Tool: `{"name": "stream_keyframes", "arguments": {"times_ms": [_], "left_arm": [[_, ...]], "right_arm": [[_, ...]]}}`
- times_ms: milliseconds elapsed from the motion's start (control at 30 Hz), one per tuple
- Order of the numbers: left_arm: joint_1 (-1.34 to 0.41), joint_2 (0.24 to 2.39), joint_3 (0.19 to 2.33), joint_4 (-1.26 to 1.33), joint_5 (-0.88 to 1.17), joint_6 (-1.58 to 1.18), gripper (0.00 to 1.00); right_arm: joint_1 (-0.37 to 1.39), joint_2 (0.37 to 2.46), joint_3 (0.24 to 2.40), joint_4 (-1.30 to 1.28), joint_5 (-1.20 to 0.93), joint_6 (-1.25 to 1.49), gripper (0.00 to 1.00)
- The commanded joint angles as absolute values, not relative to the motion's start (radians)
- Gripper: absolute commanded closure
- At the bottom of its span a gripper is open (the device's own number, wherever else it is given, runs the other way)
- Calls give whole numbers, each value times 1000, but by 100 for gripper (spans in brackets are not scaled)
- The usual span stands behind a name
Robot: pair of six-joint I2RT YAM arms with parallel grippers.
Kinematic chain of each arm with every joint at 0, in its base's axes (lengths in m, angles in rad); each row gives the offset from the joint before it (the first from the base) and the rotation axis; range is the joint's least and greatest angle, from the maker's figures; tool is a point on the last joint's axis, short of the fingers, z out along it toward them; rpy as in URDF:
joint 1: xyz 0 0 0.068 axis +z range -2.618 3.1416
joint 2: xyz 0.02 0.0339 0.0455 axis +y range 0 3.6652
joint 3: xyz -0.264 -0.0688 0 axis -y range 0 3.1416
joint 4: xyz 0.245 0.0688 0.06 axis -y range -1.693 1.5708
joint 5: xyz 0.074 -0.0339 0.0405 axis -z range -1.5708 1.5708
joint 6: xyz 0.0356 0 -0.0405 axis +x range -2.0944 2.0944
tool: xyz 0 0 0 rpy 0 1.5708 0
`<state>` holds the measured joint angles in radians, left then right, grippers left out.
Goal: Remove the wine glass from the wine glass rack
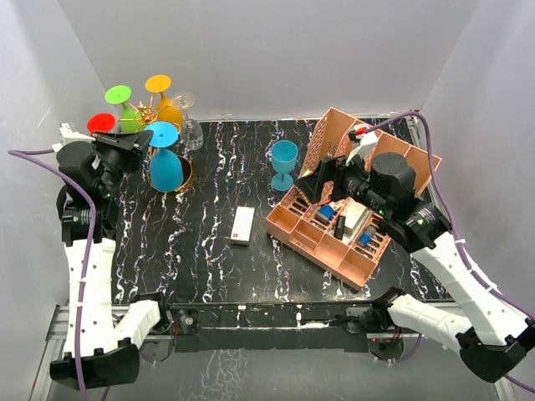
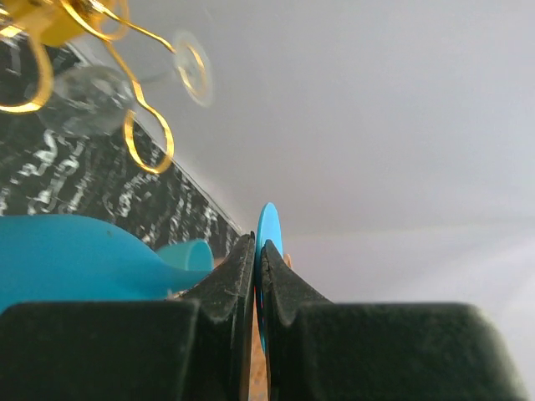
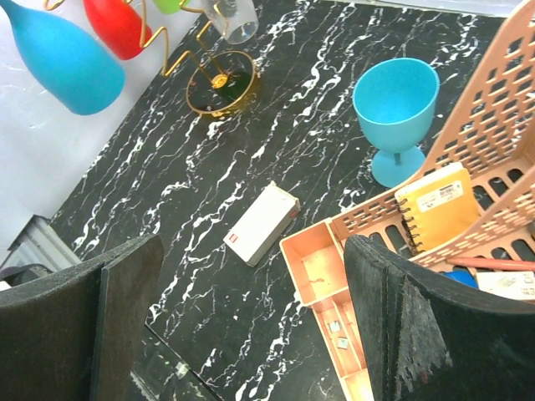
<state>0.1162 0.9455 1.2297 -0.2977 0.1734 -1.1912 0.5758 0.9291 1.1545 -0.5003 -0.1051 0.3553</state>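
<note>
The gold wire wine glass rack [image 1: 147,112] stands at the far left back. Green, orange, red and clear glasses hang from it upside down. My left gripper [image 1: 142,142] is shut on the thin round foot of a blue wine glass [image 1: 167,169], whose bowl hangs tilted over the rack's base. In the left wrist view the jaws [image 2: 257,251] pinch the blue foot [image 2: 268,225]. The gold loops [image 2: 150,142] sit up and left, apart from it. The bowl [image 2: 75,259] is at the left. My right gripper [image 3: 251,317] is open and empty over the pink organizer's edge.
A second blue goblet [image 1: 283,163] stands upright mid-table next to the pink slotted organizer [image 1: 351,200], which holds notebooks and small items. A white box [image 1: 242,225] lies flat in the middle. The rack's round base [image 3: 221,82] shows in the right wrist view. White walls close in on three sides.
</note>
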Motion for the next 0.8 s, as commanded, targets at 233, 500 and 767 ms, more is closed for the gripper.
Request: {"name": "stream_keyframes", "arguments": {"times_ms": [233, 500, 767], "left_arm": [[74, 914, 1048, 402, 688, -1498, 100], [29, 973, 868, 1146, 742, -1928, 100], [-5, 976, 800, 1471, 655, -2107, 100]], "right_arm": [[578, 964, 1066, -247, -357, 519, 1], [579, 1021, 956, 141, -596, 787, 1], [582, 1173, 983, 523, -722, 1076, 1]]}}
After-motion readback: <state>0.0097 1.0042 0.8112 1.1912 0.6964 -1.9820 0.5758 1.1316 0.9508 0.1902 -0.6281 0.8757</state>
